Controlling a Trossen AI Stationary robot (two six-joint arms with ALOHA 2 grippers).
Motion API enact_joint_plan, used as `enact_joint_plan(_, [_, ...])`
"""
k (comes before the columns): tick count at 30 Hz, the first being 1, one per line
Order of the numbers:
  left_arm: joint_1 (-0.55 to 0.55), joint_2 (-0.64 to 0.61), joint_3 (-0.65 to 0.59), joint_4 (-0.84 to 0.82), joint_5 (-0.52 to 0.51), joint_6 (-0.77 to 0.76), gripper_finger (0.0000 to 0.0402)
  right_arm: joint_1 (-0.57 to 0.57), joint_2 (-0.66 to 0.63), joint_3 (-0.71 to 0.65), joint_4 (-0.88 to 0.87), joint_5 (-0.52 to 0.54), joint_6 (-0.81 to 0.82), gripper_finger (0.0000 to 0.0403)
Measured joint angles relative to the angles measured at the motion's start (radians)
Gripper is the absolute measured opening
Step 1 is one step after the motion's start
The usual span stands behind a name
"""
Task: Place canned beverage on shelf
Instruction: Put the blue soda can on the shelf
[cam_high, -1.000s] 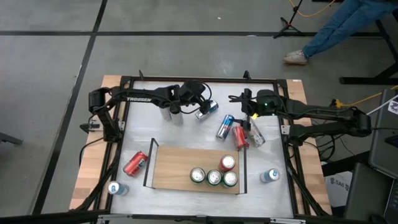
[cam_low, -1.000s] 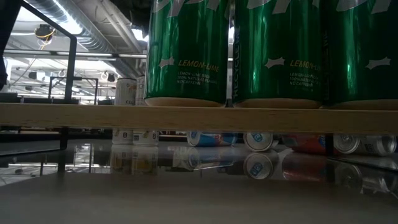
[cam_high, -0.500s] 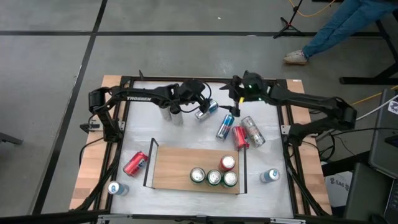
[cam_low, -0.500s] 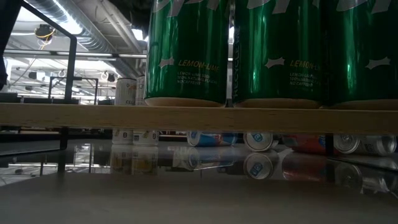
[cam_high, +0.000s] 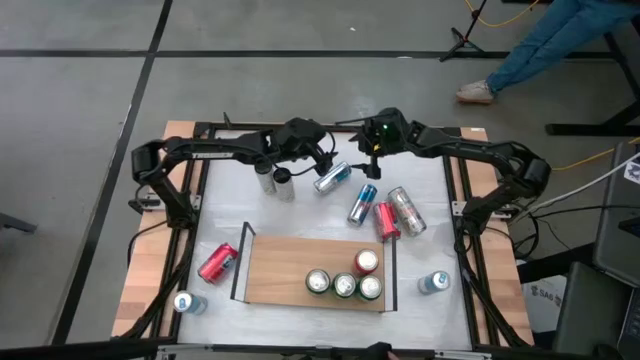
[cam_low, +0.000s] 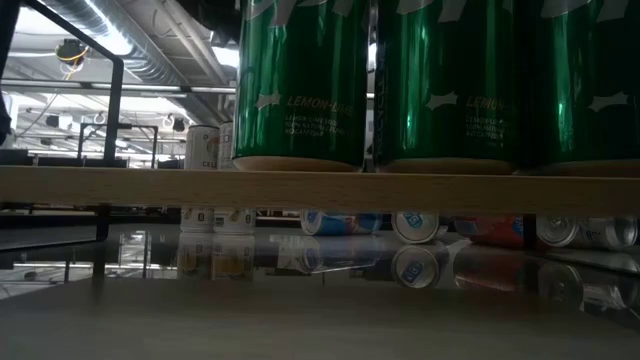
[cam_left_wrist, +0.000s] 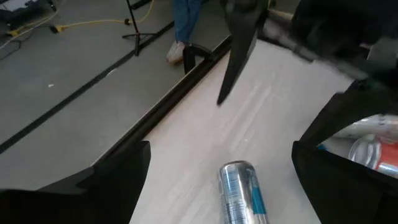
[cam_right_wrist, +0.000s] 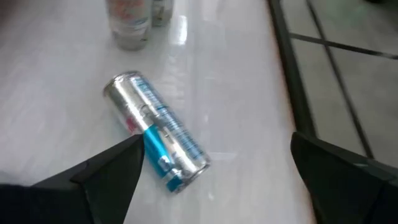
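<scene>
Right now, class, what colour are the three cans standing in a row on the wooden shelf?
Green cans, lemon-lime labels; clearest in the low view, on the shelf.

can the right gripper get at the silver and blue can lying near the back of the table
Probably yes. The right gripper hangs open close beside the can, which lies alone on bare table; the left gripper hovers close over it too and could crowd the approach.
</scene>
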Motion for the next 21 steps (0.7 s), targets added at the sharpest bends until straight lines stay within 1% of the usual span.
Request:
enact_joint_plan(5, [0.0,-0.049,0.0,-0.002,-0.001,0.0,0.038,-0.002,0.059,0.0,0.03,-0.017,-0.003,0.0395])
enact_joint_plan(10, [-0.004,-0.058,0.0,-0.009,0.0,0.0,0.038,-0.002,0.116,0.0,0.033,-0.136,-0.005,0.0395])
enact_joint_plan(21, [-0.021,-0.061,0.0,-0.009,0.001,-0.003,0.038,-0.001,0.233,0.0,0.132,-0.138,-0.004,0.0395])
